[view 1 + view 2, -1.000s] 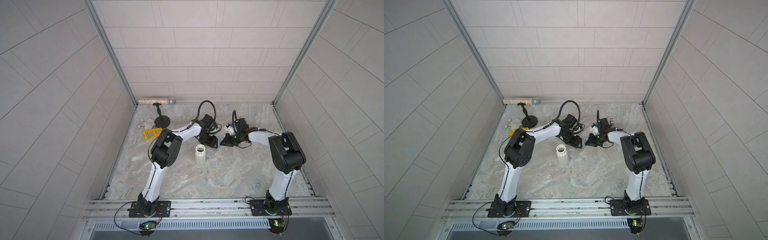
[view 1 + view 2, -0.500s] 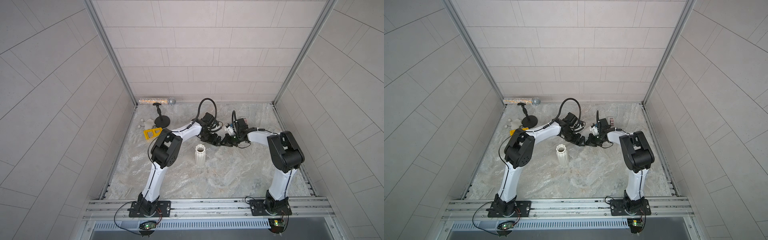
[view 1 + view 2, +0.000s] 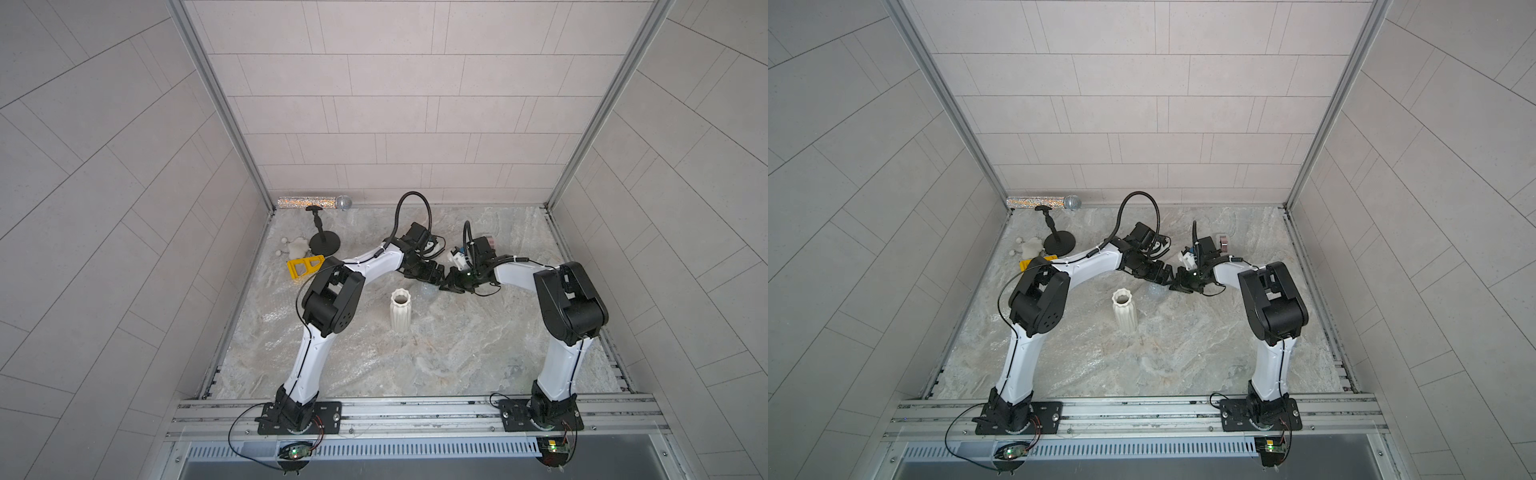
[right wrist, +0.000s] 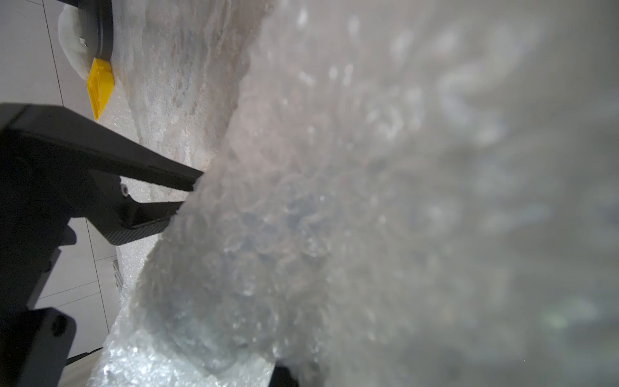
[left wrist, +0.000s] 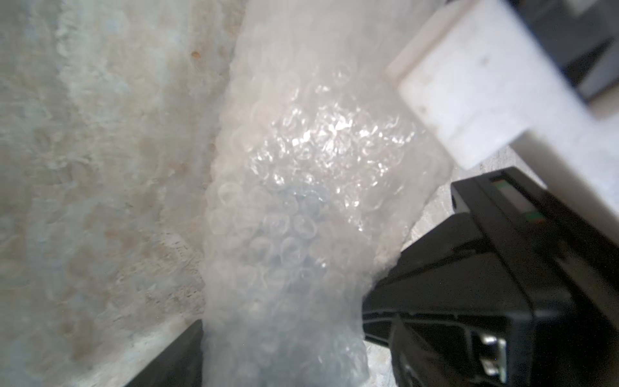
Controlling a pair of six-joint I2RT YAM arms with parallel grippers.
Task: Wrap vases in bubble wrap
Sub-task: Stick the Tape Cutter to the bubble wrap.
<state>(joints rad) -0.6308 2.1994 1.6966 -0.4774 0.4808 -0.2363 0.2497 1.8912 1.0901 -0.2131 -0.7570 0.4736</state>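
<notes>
Was boxed in on three sides by pale tiled walls (image 3: 395,116) (long tiles, thin dark joints). Met at the back corners in slanted metal posts (image 3: 216,95). Lay floored in grey-beige marbled stone (image 3: 519,340), evenly lit, edged in front by aluminium rails (image 3: 415,411).

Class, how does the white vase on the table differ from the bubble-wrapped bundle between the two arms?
The white vase is bare; the bundle is covered in bubble wrap. The vase stands upright and alone; the bundle sits between the left gripper and the right gripper. The vase is white; the bundle shows bluish through its wrap.
</notes>
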